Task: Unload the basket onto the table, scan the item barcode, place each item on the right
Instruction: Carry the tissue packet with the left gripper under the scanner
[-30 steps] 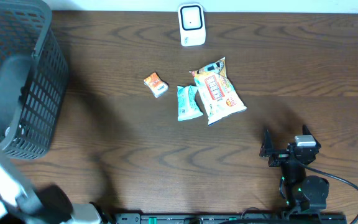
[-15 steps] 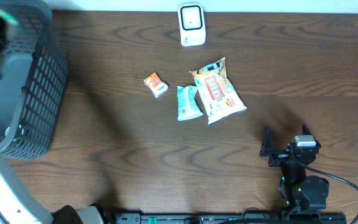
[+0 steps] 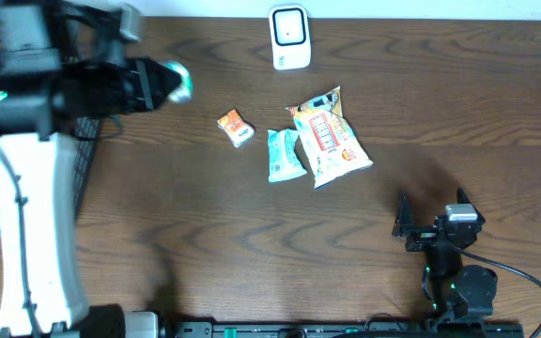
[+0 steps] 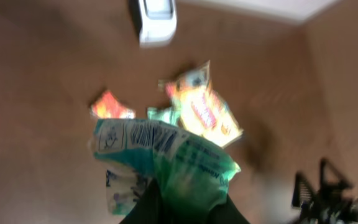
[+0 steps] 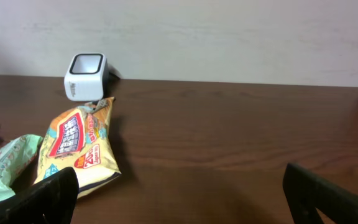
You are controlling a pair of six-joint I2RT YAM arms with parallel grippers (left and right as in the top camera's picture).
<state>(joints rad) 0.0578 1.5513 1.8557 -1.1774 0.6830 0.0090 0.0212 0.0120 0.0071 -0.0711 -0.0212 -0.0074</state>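
Observation:
My left gripper (image 3: 162, 83) hangs above the table's back left, shut on a green and white packet (image 3: 179, 83). In the left wrist view that packet (image 4: 166, 155) fills the centre, its barcode (image 4: 148, 134) facing the camera, and the dark fingers (image 4: 148, 208) pinch its lower end. The white scanner (image 3: 289, 38) stands at the back edge, to the right of the held packet; it also shows as the scanner (image 4: 154, 18) and the scanner (image 5: 86, 68). My right gripper (image 3: 430, 230) rests open at the front right, nothing between its fingers (image 5: 48, 199).
A small orange packet (image 3: 236, 128), a teal packet (image 3: 285, 155) and a yellow snack bag (image 3: 330, 139) lie mid-table in front of the scanner. A dark mesh basket (image 3: 85, 150) stands at the far left, mostly hidden behind my left arm.
My left arm has moved away from above the basket and swung right over the table, carrying the green packet. The right arm has not moved.

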